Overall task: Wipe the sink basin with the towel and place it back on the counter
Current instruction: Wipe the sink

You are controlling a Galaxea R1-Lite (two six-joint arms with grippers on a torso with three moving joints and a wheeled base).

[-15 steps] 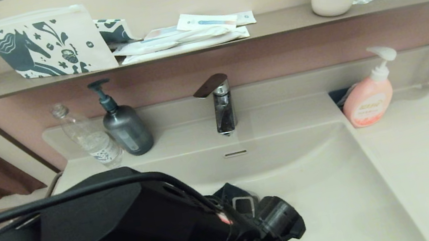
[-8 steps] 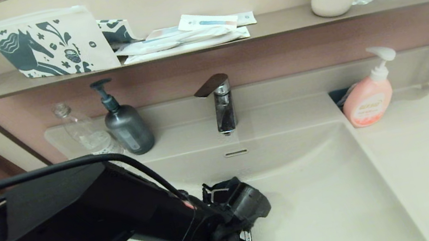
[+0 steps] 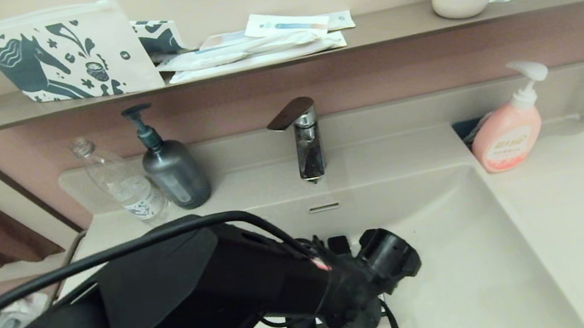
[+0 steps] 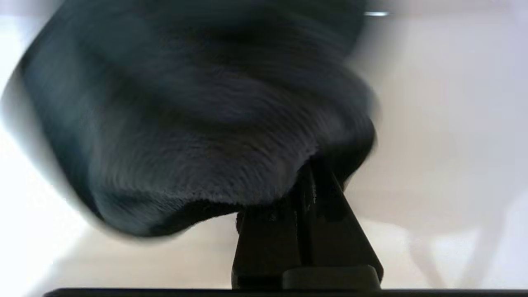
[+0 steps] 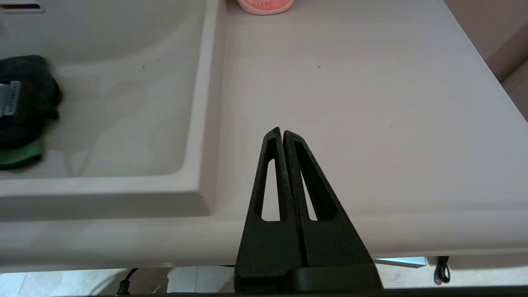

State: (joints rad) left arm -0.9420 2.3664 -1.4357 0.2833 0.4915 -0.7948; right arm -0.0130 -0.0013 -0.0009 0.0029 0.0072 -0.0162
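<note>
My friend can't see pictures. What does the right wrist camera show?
The shut right gripper hangs over the off-white counter. Off to one side, the dark towel with a green edge lies in the sink basin.

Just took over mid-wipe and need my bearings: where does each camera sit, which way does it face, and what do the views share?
Head view: on the robot's head, looking forward and down at the sink basin, faucet and shelf; the left arm crosses its foreground.
Left wrist view: behind the left gripper, facing the towel it clamps inside the basin.
Right wrist view: behind the shut right gripper, just off the front edge, facing across the counter.
Shared: the right wrist and left wrist views both show the towel; head and right wrist both show the pink soap bottle.
</note>
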